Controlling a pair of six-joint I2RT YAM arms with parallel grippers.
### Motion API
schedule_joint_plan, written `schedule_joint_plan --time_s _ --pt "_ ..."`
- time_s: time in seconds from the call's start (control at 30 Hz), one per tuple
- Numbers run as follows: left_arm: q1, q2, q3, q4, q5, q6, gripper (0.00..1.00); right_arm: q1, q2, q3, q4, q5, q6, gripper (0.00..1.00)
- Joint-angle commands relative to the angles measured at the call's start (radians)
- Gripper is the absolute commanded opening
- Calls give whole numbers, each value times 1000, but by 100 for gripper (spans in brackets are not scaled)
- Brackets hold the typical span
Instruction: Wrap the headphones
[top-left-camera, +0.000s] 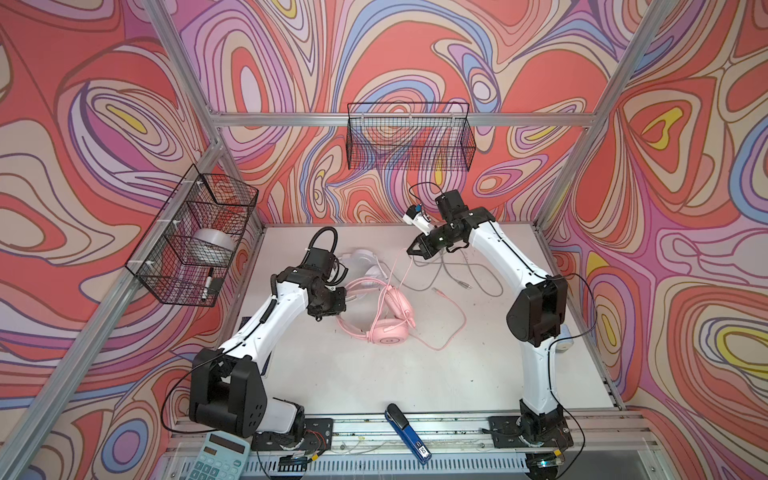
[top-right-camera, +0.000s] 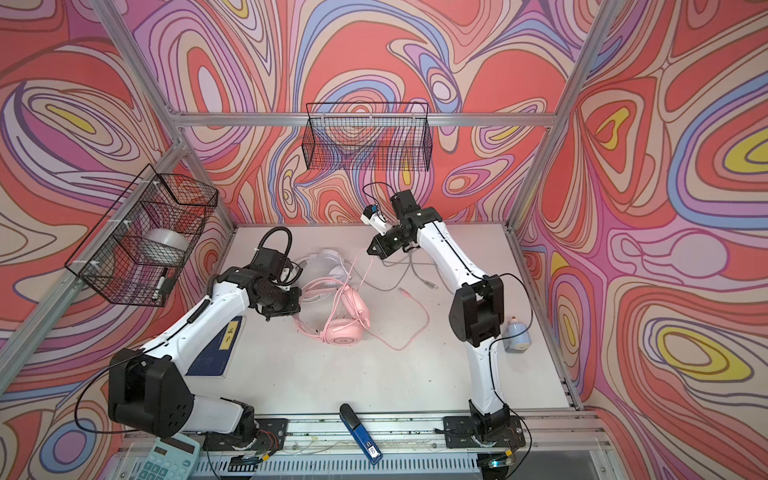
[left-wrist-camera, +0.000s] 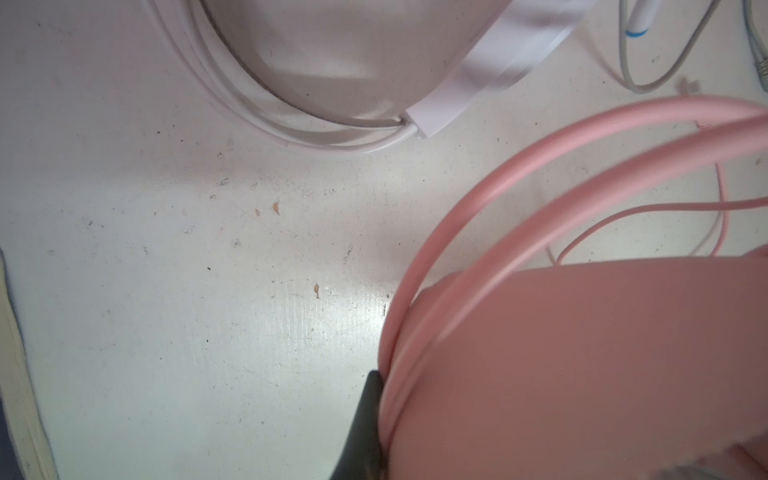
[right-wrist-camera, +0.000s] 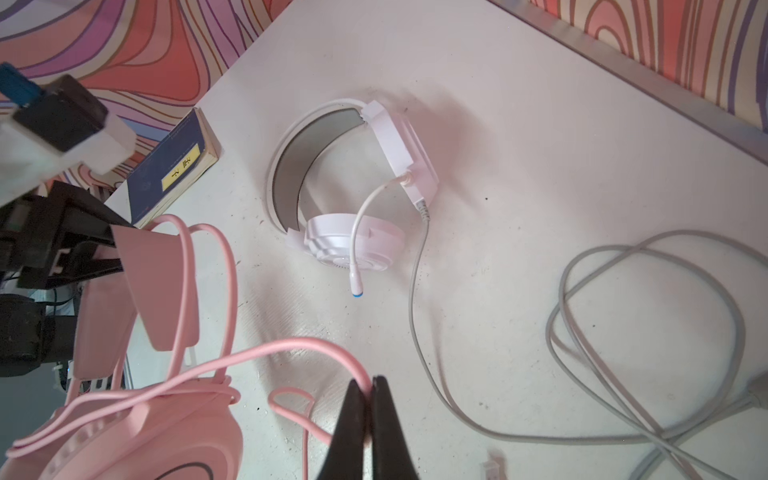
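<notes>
In a top view: pink headphones (top-left-camera: 390, 334) mid bench (top-left-camera: 374, 382), left pincer (top-left-camera: 344, 297) at the headband, right pincer (top-left-camera: 412, 250) beyond them. Left wrist: clamped on the headband, probably (one finger showing). Right wrist: shut on pink cable (right-wrist-camera: 291, 343), slack leading toward the earcups.

I see bare tabletop (top-left-camera: 374, 374) up front, room to pass, pink headset (top-left-camera: 388, 334) + white headset (top-left-camera: 362, 257) crowd centre, pink cable (right-wrist-camera: 291, 345) strung across mid, grey cable (right-wrist-camera: 619, 248) loops clutter back-right, book (top-right-camera: 216, 353) at left.
</notes>
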Motion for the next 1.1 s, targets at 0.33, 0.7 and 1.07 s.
schedule_joint_plan --time_s 0.33,0.7,1.07 --pt "-5 -70 -11 12 104 13 0 -18 19 -206 131 79 113 13" --pt "0 -95 -32 46 155 -20 0 -32 -101 -433 282 114 183 43" --pt "12 -94 -28 78 193 -52 0 -44 -306 -749 477 81 283 52"
